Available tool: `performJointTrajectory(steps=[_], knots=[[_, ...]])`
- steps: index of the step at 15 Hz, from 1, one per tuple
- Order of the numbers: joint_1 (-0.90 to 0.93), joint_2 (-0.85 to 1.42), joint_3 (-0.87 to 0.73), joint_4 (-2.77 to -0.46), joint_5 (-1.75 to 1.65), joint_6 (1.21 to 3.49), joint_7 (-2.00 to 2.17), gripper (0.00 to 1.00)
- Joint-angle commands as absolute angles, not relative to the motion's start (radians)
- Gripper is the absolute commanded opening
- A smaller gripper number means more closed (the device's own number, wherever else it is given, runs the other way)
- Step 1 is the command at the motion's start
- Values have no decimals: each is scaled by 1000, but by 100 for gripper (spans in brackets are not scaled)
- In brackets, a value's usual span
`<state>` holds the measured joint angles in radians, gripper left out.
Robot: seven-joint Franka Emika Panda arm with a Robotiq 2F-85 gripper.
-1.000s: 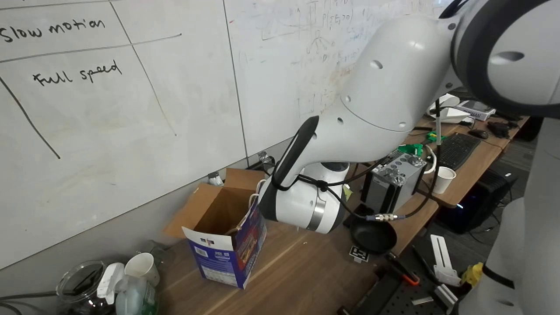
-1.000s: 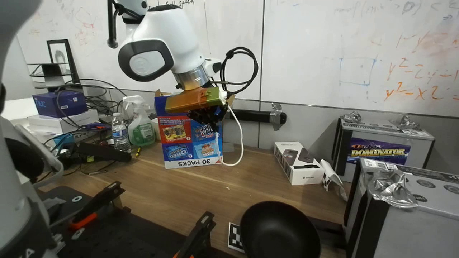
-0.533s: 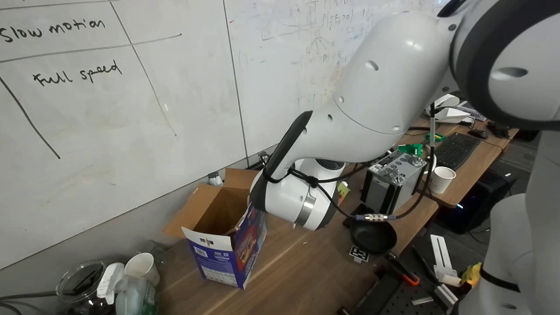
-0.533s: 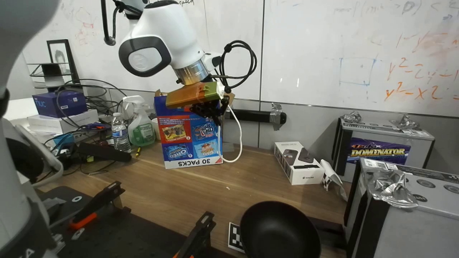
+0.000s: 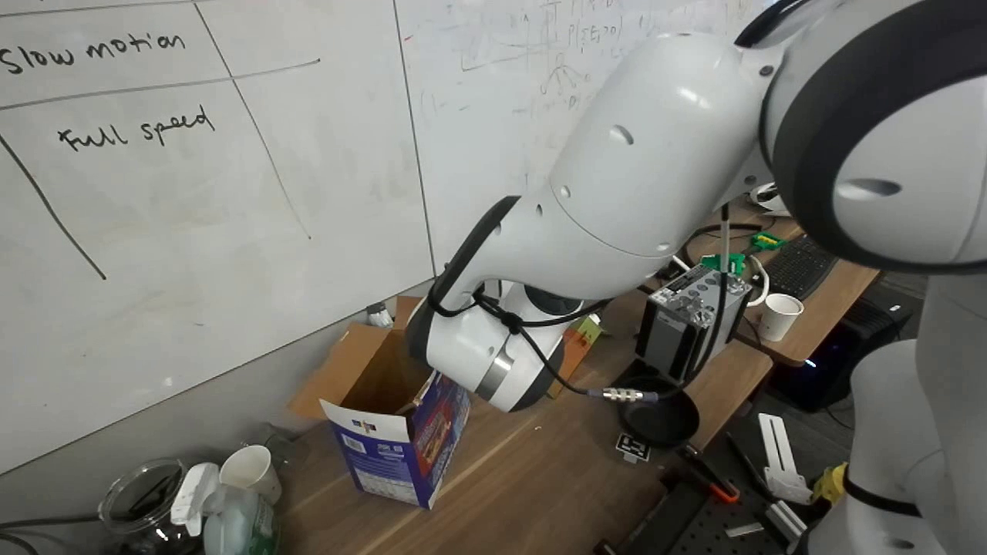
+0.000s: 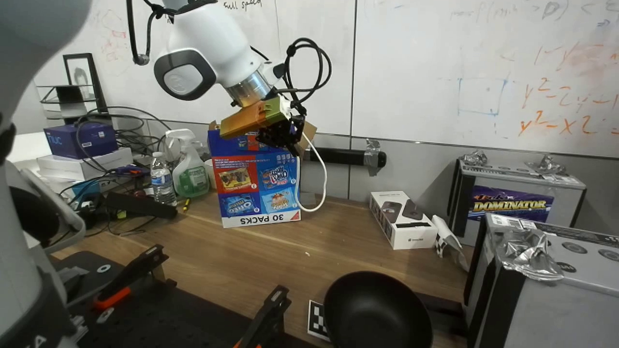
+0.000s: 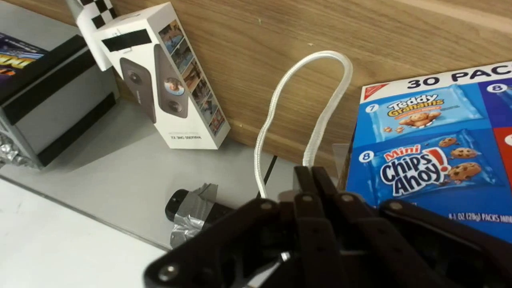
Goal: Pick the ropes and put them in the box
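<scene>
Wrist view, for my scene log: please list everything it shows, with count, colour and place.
Rope: one loop, white, centre
30-pack snack box: one, blue with coloured print, right edge
Insta360 camera box: one, white, left of the rope
Dominator-labelled battery: one, grey and black, left edge
Checkered strip: one, black and white, top left
Bar: one, black, lower left of centre
Crumpled tape: two patches, silver, on bar and battery
Table: one, brown wood, top
Specks: a few, pale, on the table
Patch: one, grey, left of the snack box, unidentifiable
Wall: one, grey, left of centre
Whiteboard: one, white, bottom left
Tool: one, black, bottom centre, shut on the rope
</scene>
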<state>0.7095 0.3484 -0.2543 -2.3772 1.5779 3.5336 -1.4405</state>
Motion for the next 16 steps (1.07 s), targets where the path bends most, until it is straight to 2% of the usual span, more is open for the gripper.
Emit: performJointTrajectory(steps=[1,10,16], knots=[[725,367,-227,-2243,1748,3667,-1613,1],[734,428,-108,-1796,1908,4017,-1972,1],[725,494,-31,-1490,1946,4157,-2189,1]])
